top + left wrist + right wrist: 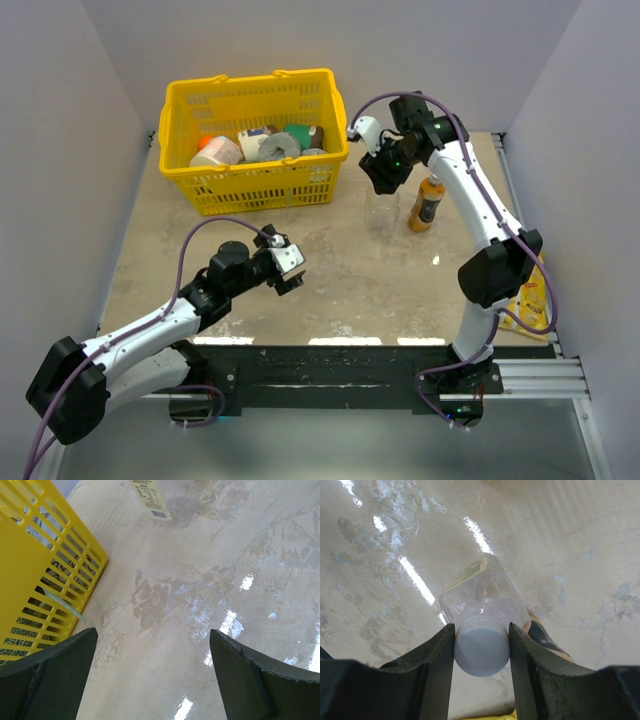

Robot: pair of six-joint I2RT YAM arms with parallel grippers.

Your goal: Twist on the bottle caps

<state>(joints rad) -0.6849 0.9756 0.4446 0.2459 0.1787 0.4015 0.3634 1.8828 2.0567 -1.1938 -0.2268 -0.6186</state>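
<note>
White cap (481, 649) sits pinched in your right gripper (385, 172) atop the clear plastic bottle (485, 597), just beside the orange bottle (427, 203), so next you should probably twist it down squarely; your left gripper (152, 631), well apart from that clear bottle, gapes wide.

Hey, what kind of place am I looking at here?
Probably a robot lab test cell: plain grey walls box in a marbled table, a left arm and right arm are bolted to a rail at its near edge, and a yellow basket holds groceries.
</note>
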